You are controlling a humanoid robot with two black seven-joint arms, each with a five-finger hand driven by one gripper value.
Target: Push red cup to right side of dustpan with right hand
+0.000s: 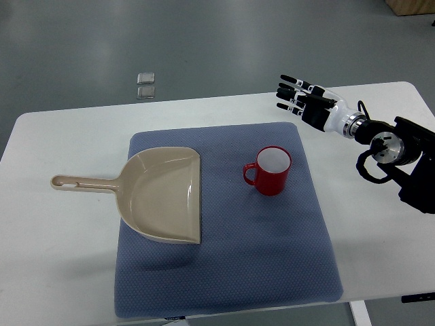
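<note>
On the white table [61, 136] lies a blue-grey mat [224, 272], seen from above. At the left, a beige dustpan [163, 193] rests flat on the mat, its long handle reaching leftward off the mat onto the bare tabletop and its straight open edge facing right. To the right of that edge, apart from it, stands 1 red cup [270, 170], upright on the mat, white inside, with its handle turned left toward the dustpan. The cup sits in the upper right part of the mat, near the mat's right border. Beyond the table's far edge, on the grey floor, 2 small square plates [146, 85] lie one above the other. At the far right, the right hand [302, 102] enters on its black and white arm from the picture's right edge and hangs above the table beyond the mat's upper right corner; its fingers [289, 92] are stretched out and slightly spread, pointing left, gripping nothing. The hand is well apart from the cup, with no contact between them.
</note>
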